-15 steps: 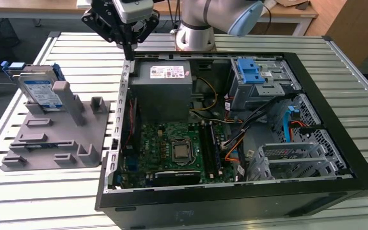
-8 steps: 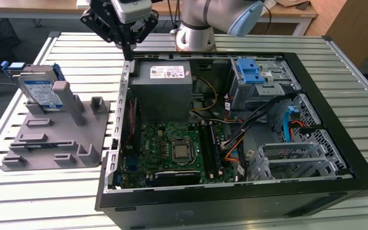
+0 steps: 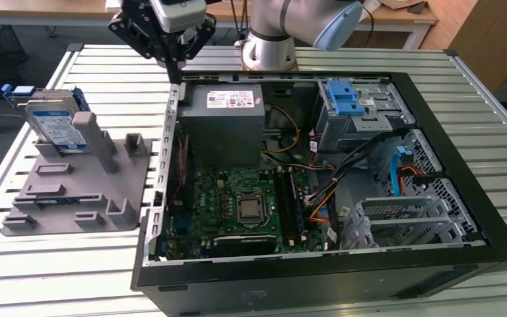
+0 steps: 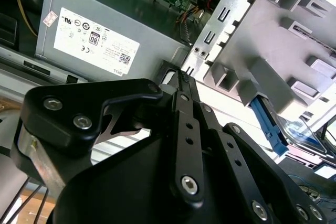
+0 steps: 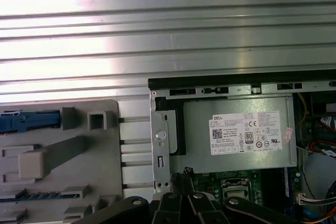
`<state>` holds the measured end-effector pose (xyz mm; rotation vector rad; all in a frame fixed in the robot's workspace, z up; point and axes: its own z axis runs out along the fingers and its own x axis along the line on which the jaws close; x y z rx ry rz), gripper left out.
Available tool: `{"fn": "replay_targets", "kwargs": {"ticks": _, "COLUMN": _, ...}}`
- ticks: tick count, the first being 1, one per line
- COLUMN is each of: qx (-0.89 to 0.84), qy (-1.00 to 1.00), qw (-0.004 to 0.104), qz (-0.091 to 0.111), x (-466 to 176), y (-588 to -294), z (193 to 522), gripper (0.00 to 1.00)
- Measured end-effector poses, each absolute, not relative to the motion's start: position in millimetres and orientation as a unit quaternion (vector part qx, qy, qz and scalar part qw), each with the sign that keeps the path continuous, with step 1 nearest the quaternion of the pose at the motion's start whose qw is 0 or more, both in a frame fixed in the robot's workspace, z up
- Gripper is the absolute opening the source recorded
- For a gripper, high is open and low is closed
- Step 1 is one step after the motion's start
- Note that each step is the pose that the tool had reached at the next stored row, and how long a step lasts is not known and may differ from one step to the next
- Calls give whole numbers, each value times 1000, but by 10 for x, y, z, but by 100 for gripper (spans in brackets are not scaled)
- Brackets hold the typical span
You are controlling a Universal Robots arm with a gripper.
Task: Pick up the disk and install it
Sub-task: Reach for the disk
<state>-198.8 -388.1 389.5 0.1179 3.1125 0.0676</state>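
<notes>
In the exterior view, one open computer case lies on the slatted metal table, its black rim nearest. Inside it comes one green circuit board, then one grey power box with a white sticker; toward the exterior view's right sits one blue latch on a metal cage.

Just beside the case, on the exterior view's left, stands one grey stand with several slots and posts. The one disk sits upright at the stand's far end, its label facing out and blue rails along its edges; a grey post rises just in front of it.

Farthest back, the one arm rises behind the case. Its one end effector hangs above the case's far corner by the power box; the fingers are drawn together to a narrow point with nothing between them, well apart from the disk.

Both wrist views bring the power box's sticker close. The first wrist view looks down on the stand and the blue top edge of the disk, with bare table slats beyond and the end effector near the case wall. The second wrist view shows the stand from another side; the disk shows its silver face and one blue rail beyond the black linkage of the end effector.
</notes>
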Motion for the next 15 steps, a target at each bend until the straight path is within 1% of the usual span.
{"fn": "replay_targets", "kwargs": {"ticks": 15, "qx": 38, "qy": 999, "qw": 13, "qz": 22, "x": -2037, "y": -3873, "z": 3891, "gripper": 11}}
